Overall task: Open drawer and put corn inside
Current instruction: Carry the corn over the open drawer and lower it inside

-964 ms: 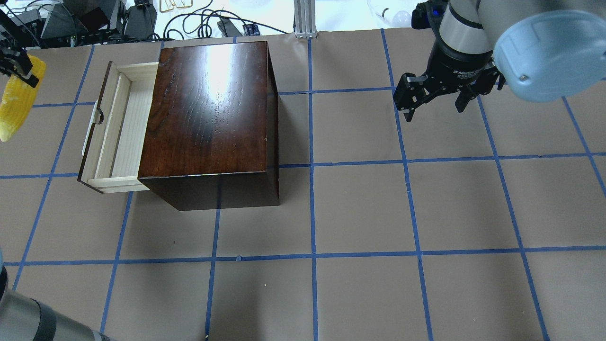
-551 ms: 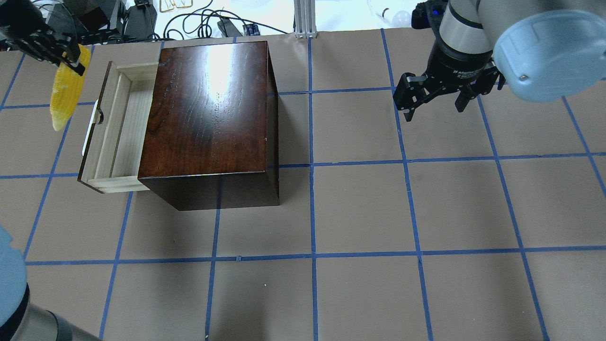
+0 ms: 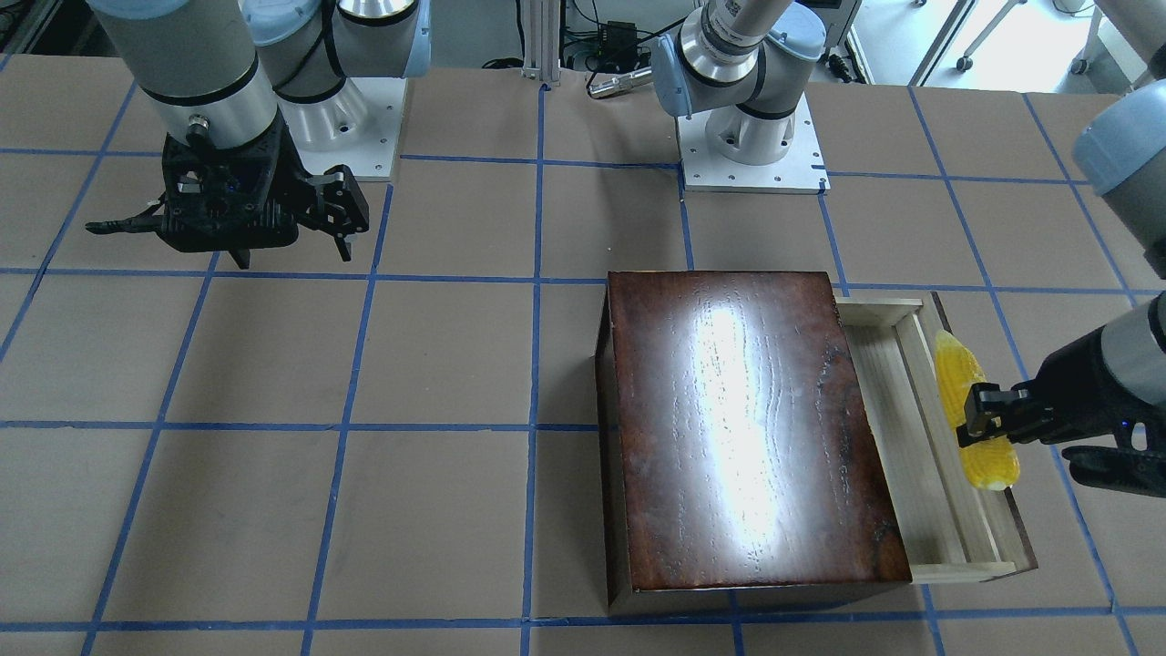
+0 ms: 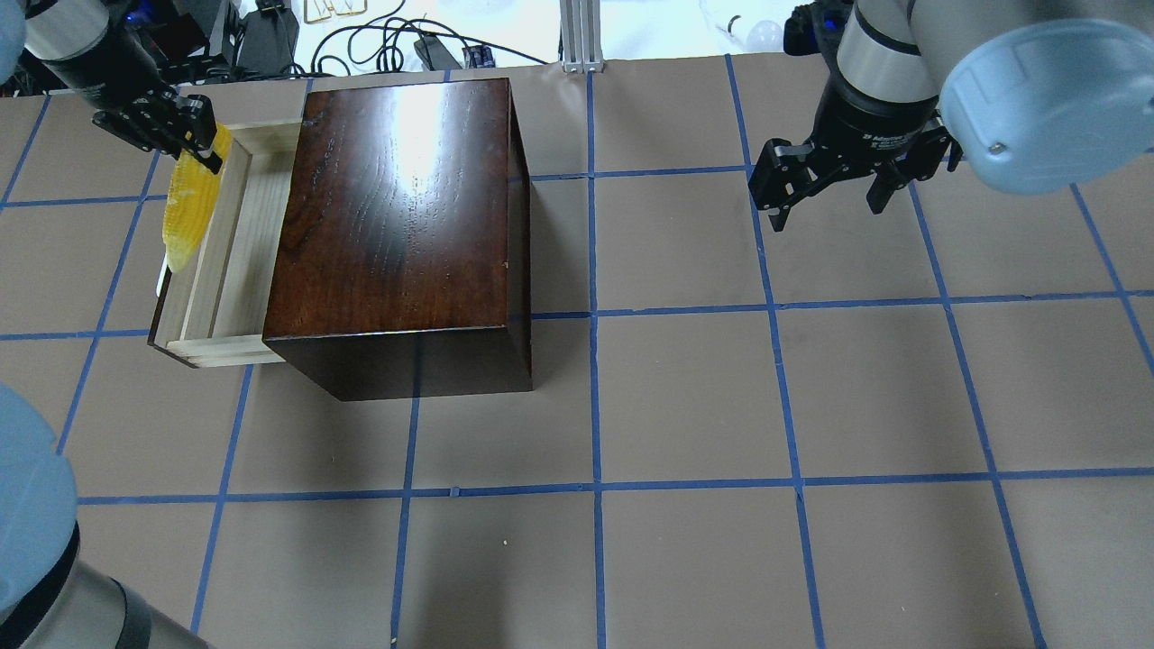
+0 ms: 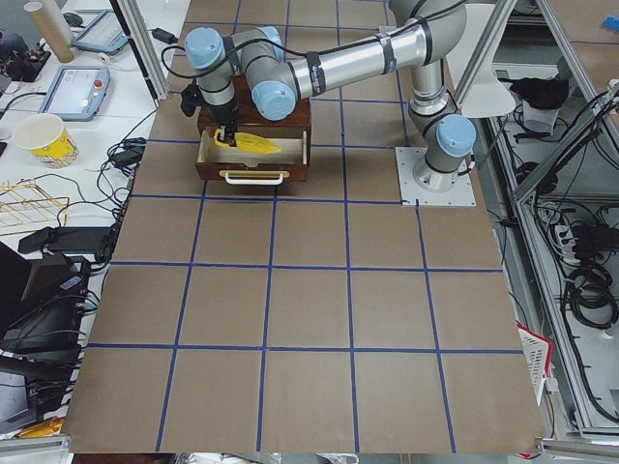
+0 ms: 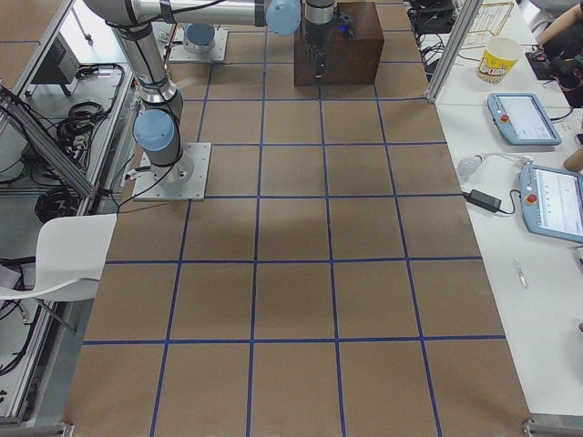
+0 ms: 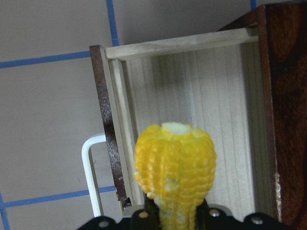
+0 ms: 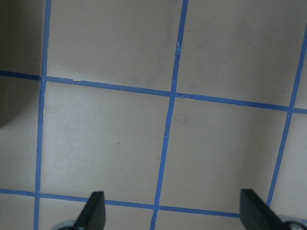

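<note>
Corn (image 4: 185, 207) — bright yellow, bumpy — ran along drawer (image 4: 239, 261) front, tapered tip toward robot base (image 3: 749, 146); left pincer (image 4: 203, 149) clamped on it, right pincer (image 4: 829, 214) stood apart.

The surface (image 4: 685, 397) is covered with brown paper and divided into squares by blue tape lines (image 8: 168, 120), and two of these lines cross below the right tool (image 4: 829, 212). Beyond that tool, off the far edge, lies a white bulb (image 4: 766, 34). Further to the tool's left along the same edge stand an aluminium post (image 4: 581, 36) and black cables (image 4: 379, 41).
</note>
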